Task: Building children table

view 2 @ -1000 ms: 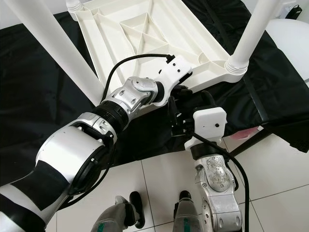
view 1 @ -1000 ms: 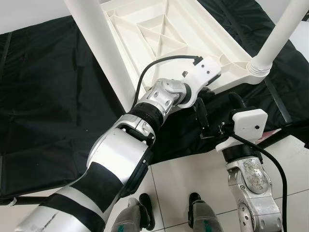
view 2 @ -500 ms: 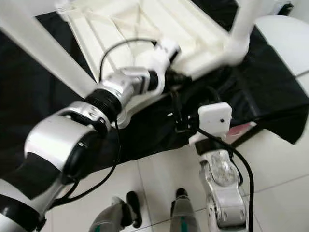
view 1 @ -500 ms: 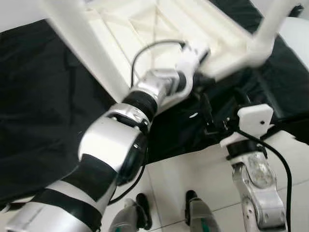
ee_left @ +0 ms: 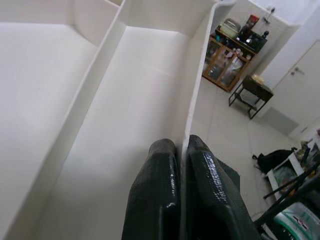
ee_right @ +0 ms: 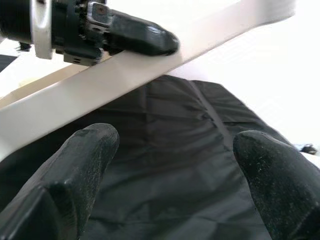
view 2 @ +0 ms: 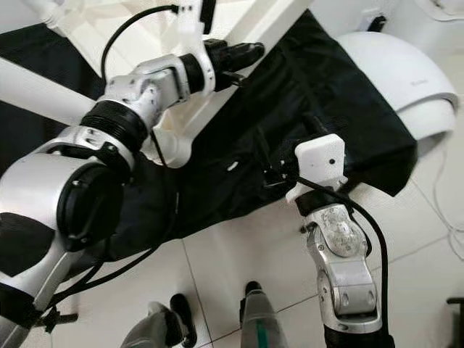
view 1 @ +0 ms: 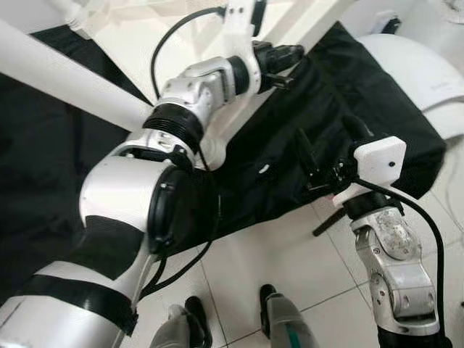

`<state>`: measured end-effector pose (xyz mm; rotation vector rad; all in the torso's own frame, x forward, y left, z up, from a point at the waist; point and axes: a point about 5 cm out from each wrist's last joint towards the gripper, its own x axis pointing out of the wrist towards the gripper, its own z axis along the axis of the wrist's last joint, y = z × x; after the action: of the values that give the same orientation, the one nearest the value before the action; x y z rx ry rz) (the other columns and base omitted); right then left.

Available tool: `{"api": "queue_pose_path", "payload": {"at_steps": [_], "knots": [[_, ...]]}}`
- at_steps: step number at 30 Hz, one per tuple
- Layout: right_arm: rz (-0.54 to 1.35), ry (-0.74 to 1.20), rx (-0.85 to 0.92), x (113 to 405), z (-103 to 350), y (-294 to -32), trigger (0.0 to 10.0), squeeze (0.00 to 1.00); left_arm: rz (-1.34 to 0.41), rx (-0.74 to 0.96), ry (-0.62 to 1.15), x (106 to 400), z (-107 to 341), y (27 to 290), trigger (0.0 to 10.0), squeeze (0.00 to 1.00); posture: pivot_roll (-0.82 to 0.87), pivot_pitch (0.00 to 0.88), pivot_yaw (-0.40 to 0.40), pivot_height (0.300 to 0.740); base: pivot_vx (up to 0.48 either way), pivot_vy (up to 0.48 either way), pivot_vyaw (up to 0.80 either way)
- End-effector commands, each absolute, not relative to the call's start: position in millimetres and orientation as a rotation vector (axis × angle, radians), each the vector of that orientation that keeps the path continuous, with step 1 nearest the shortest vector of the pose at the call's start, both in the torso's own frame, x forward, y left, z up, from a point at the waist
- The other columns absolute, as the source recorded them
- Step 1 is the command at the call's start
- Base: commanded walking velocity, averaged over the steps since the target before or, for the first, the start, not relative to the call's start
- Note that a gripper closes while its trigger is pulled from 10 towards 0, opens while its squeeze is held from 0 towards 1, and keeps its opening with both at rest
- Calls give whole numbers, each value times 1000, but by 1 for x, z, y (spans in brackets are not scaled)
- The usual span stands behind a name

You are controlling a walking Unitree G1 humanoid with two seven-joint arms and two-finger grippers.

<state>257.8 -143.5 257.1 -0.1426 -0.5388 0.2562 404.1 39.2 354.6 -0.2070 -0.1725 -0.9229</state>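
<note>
The left hand [view 1: 286, 58] pinches the white children table's [ee_left: 100, 100] thin rim above the black cloth [view 1: 319, 109], a table leg [view 1: 65, 80] crossing beside its arm, while the right hand [view 1: 322, 156] hovers released near a white dome [view 2: 395, 72]

The smooth white plastic ribbed table panel [ee_left: 100, 100] looks matt, pinched between glossy black rubbery fingers [ee_left: 155, 200] of the left tool [view 1: 284, 58]. Below the right tool [view 1: 322, 156] lies creased matt black cloth [view 2: 319, 94] and glossy floor tiles [view 1: 261, 254].

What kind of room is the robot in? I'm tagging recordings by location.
Probably a home living area: tiled floor, a cabinet and side table beyond the white table, black cloth laid out for assembly.
</note>
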Motion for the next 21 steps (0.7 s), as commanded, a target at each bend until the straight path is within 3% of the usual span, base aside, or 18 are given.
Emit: {"api": "queue_pose_path", "payload": {"at_steps": [1,9,21], "knots": [[268,-530,-134,259,255,-144,10000,0,-819,-558,-501,400,407,82,0,0,-369,211,-66,740,0,0,0],[291,-540,-172,270,261,-152,10000,0,-964,-515,-459,391,389,39,0,0,-380,196,-94,740,0,0,0],[319,-581,-272,293,282,-167,10000,0,-938,-586,-725,369,426,71,0,0,-398,113,-192,740,0,0,0]]}}
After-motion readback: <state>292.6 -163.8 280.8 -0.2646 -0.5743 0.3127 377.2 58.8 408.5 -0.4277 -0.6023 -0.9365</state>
